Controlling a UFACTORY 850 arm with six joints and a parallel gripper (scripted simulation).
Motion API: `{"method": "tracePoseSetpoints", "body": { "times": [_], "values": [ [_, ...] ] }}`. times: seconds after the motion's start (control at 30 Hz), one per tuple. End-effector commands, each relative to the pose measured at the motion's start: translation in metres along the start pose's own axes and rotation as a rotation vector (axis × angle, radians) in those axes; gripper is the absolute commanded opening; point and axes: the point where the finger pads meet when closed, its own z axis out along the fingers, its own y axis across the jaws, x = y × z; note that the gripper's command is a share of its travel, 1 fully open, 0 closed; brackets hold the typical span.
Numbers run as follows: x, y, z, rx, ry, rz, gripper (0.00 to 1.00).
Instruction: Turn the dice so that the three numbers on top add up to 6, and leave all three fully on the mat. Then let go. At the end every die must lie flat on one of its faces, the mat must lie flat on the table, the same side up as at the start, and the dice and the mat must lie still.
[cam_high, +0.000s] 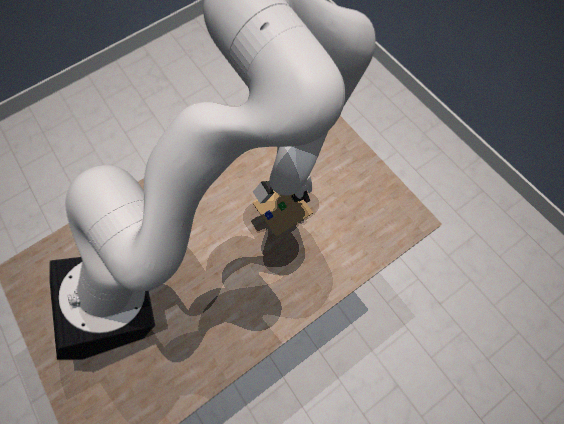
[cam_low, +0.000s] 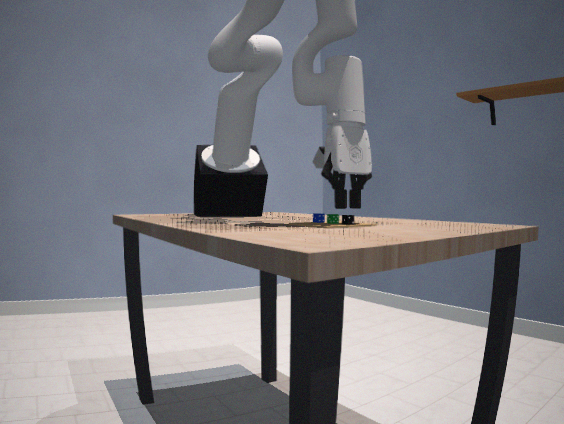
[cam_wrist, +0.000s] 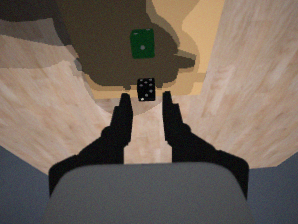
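My gripper (cam_low: 348, 207) (cam_wrist: 146, 102) is partly open and empty, just above the black die, with a finger on each side of it in the wrist view. The black die (cam_low: 348, 219) (cam_wrist: 146, 89) shows several pips and sits at the edge of the mat (cam_high: 265, 204) (cam_wrist: 210, 30); whether it overhangs is unclear. The green die (cam_high: 282, 205) (cam_low: 333, 218) (cam_wrist: 142, 44) sits farther in, its largest visible face showing one pip. The blue die (cam_high: 269, 215) (cam_low: 318, 217) is beyond it, outside the wrist view; its top number is too small to read.
The wooden table (cam_high: 370, 200) (cam_low: 425, 240) carries the mat. The robot's black base block (cam_high: 105, 340) (cam_low: 230, 192) stands at the other end of the table. The arm's shadow darkens much of the mat. A wall shelf (cam_low: 520, 89) is off to the right.
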Motion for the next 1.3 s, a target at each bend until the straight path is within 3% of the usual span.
{"method": "tracePoseSetpoints", "body": {
  "times": [0.0, 0.23, 0.53, 0.57, 1.27],
  "values": [
    [-0.001, 0.0, -0.028, 0.005, 0.005, 0.0, 0.36],
    [-0.001, 0.0, -0.053, 0.005, 0.005, 0.0, 0.36],
    [-0.001, 0.0, -0.059, 0.005, 0.005, 0.0, 0.36],
    [-0.001, 0.0, -0.059, 0.005, 0.005, 0.0, 1.0],
    [-0.001, 0.0, -0.06, 0.005, 0.005, 0.0, 1.0]
  ]
}}
